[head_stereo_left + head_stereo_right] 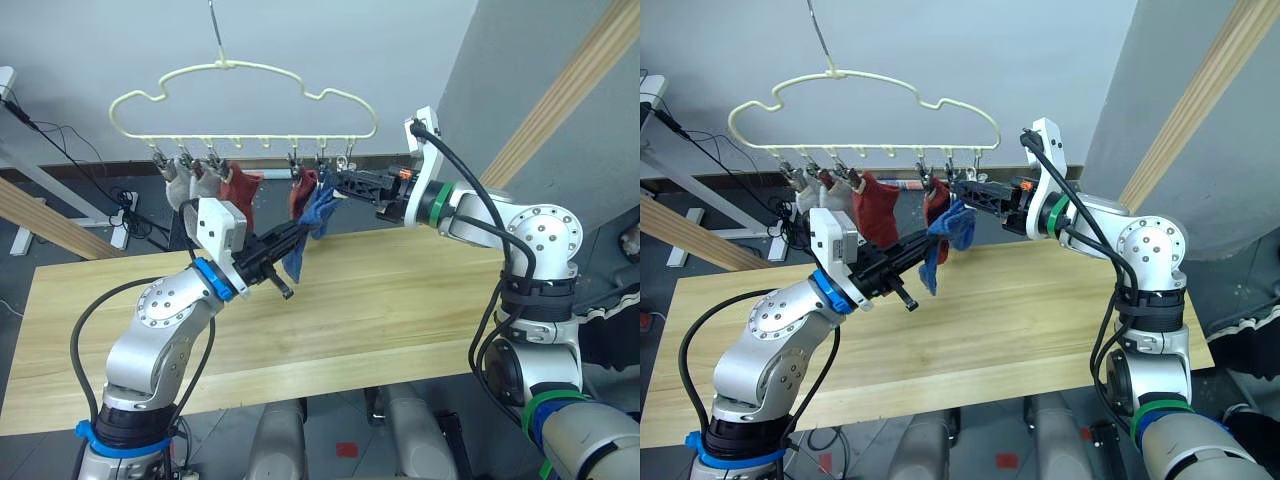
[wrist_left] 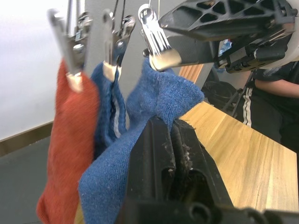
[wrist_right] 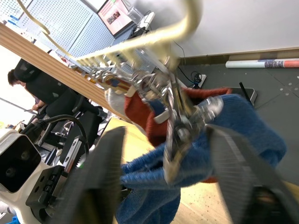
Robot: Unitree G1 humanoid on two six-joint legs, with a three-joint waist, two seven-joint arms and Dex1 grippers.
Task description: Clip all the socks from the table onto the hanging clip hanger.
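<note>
The pale-yellow clip hanger (image 1: 240,68) hangs over the far edge of the table (image 1: 420,300). Clipped to it, from the left, are light grey socks (image 1: 180,185), a rust-red sock (image 1: 240,190), another rust-red sock (image 1: 303,190) and a blue sock (image 2: 110,112). My left gripper (image 1: 300,232) is shut on a second blue sock (image 1: 318,215) and holds it up under the right-hand clips. The tip of one metal clip (image 2: 159,46) meets that sock's top edge. My right gripper (image 3: 166,133) is open, its fingers on either side of that clip.
Slanted bare wooden beams run at the left (image 1: 50,225) and the right (image 1: 570,90). A person (image 2: 275,93) sits beyond the table's end. Cables lie on the floor behind the table (image 1: 120,205).
</note>
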